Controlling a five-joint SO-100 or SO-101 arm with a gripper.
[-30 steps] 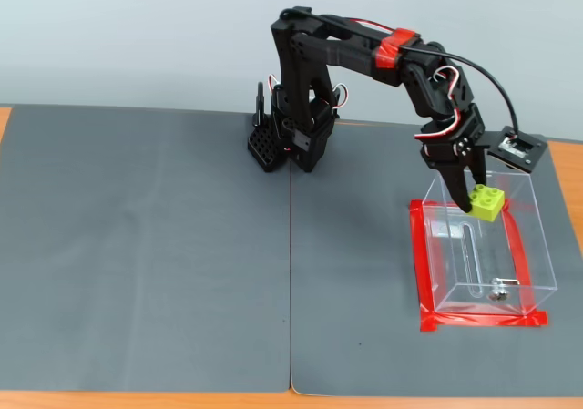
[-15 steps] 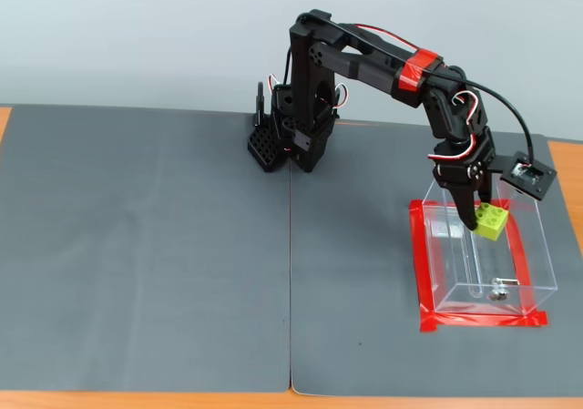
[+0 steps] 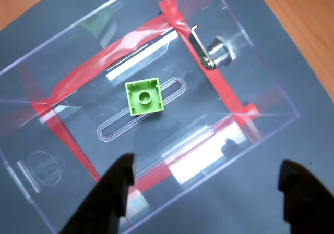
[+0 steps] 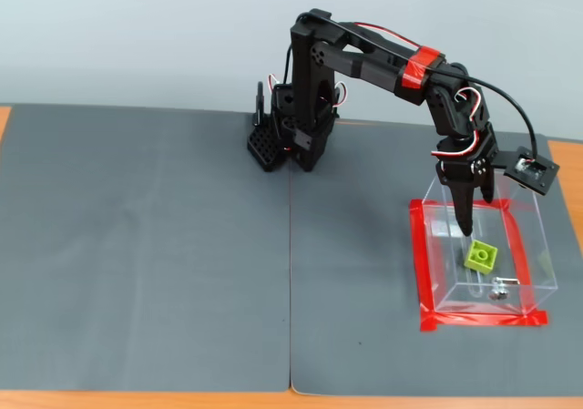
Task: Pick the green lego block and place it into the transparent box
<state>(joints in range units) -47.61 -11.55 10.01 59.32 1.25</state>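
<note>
- In the wrist view the gripper (image 3: 206, 189) hangs above the transparent box (image 3: 271, 83) with its two dark fingers spread wide and nothing between them.
- Below, the green lego block (image 3: 144, 97) lies on the box floor, across the long slot, hollow underside up.
- The metal piece (image 3: 216, 54) sits near the far wall, and red tape (image 3: 78, 75) edges the base.
- The placing looks done; the next move likely calls only for lifting clear without knocking the walls.
</note>
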